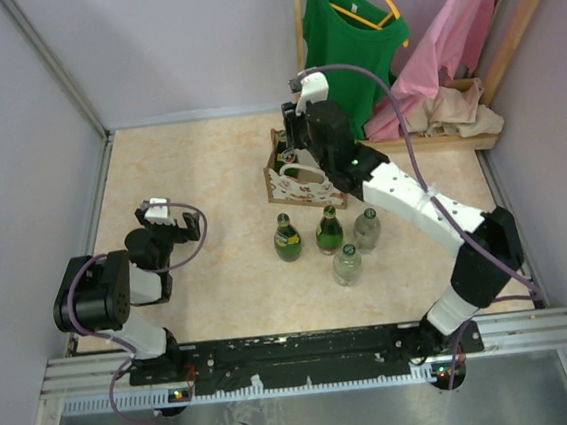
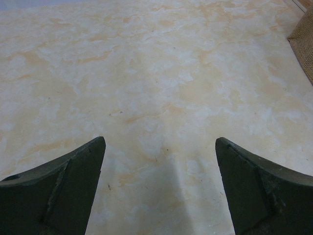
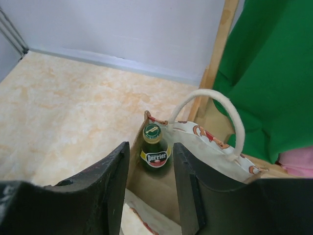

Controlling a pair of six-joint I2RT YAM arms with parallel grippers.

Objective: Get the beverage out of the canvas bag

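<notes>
While the right arm hangs over the canvas bag (image 1: pixel 296 186), its wrist camera looks at a slant into the open top. And there it is: a green Perrier bottle (image 3: pixel 155 157) standing upright inside, tucked against the brown wall at one corner, green cap up and label facing us. The cream lining shows on the other side, with one white handle (image 3: pixel 230 112) looping above the rim.

The right tool (image 3: pixel 151 145) sits high above the mouth of the bag, its jaws drawn fairly narrow and framing the bottle's neck. A sliver of gap shows on each side, so no contact is visible and nothing is gripped.

On the tabletop (image 1: pixel 199 170), just in front of the bag, four more bottles stand upright in a loose cluster: two green bottles (image 1: pixel 287 238) side by side and two clear bottles (image 1: pixel 367 230) to their right.

Over on the left, the left tool (image 2: pixel 160 142) hovers above bare tabletop with its jaws spread wide, holding nothing.
</notes>
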